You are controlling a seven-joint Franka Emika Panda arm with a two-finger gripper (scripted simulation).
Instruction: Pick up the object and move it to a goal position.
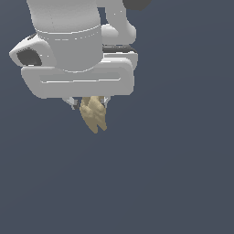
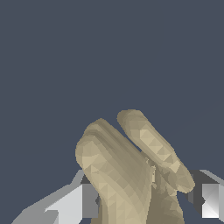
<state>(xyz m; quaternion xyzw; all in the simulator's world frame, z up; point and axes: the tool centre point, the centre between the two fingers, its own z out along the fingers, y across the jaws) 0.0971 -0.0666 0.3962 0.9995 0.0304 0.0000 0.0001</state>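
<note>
The object (image 1: 93, 114) is a small tan-yellow, ridged, lumpy thing hanging point-down just under the white hand of the arm. My gripper (image 1: 89, 103) is shut on the object, and only the tips of its short fingers show at either side below the hand. In the wrist view the object (image 2: 127, 170) fills the middle, with one finger (image 2: 72, 203) pressed against its side and the other finger (image 2: 210, 199) at the opposite side. The object's upper end is hidden between the fingers.
Behind everything lies a plain dark blue-grey surface (image 1: 183, 173). The arm's white wrist and hand (image 1: 77, 68) take up the upper part of the exterior view's left half. No other objects show.
</note>
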